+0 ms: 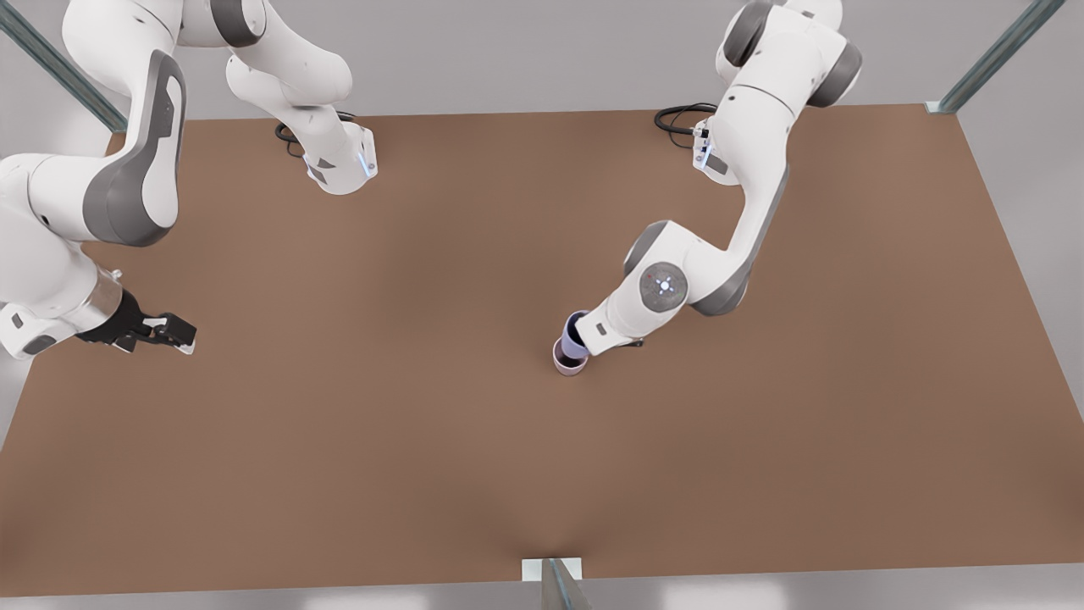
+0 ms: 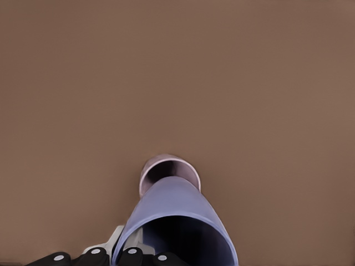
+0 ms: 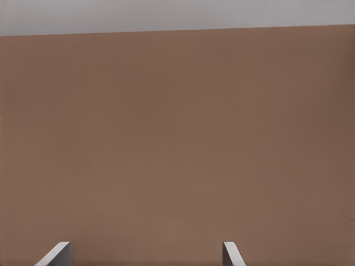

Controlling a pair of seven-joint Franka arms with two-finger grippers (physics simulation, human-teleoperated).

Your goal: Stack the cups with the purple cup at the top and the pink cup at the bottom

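The pink cup (image 1: 569, 361) stands upright on the brown table (image 1: 381, 424), a little to the front view's right of the middle. The purple cup (image 1: 576, 330) is tilted directly over it, with its base at the pink cup's rim. My left gripper (image 1: 592, 334), on the arm at the front view's right, is shut on the purple cup. In the left wrist view the purple cup (image 2: 175, 213) covers part of the pink cup (image 2: 166, 165). My right gripper (image 1: 174, 332) waits open over the table's left edge in the front view, its fingertips (image 3: 57, 252) wide apart over bare table.
Both arm bases (image 1: 343, 165) stand at the far edge with cables (image 1: 677, 114) beside them. A metal post (image 1: 555, 580) rises at the near edge's middle. Bare brown table stretches all around the cups.
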